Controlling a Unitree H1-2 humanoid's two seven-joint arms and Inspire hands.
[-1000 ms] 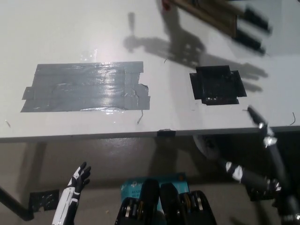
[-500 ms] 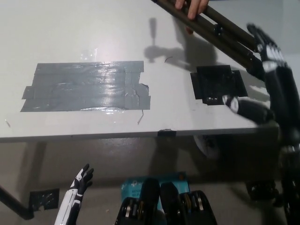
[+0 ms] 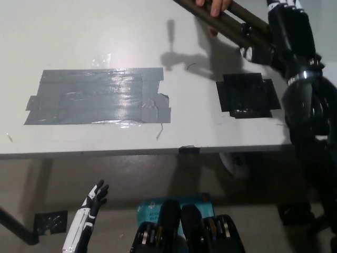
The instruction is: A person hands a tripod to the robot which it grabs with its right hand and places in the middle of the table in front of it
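Right hand (image 3: 287,29) is up at the top-right edge, partly cut off, against the tripod (image 3: 231,23); can't tell whether its fingers are closed on it. Tripod is folded, dark tubular legs, upper end out of frame, over the table's (image 3: 105,31) far right, w/ a person's hand (image 3: 215,6) gripping it. Table is white and smooth; wrinkled glossy grey tape patch (image 3: 97,97), black tape square (image 3: 247,95). Left hand (image 3: 92,199) is low at bottom left, fingers spread, empty.
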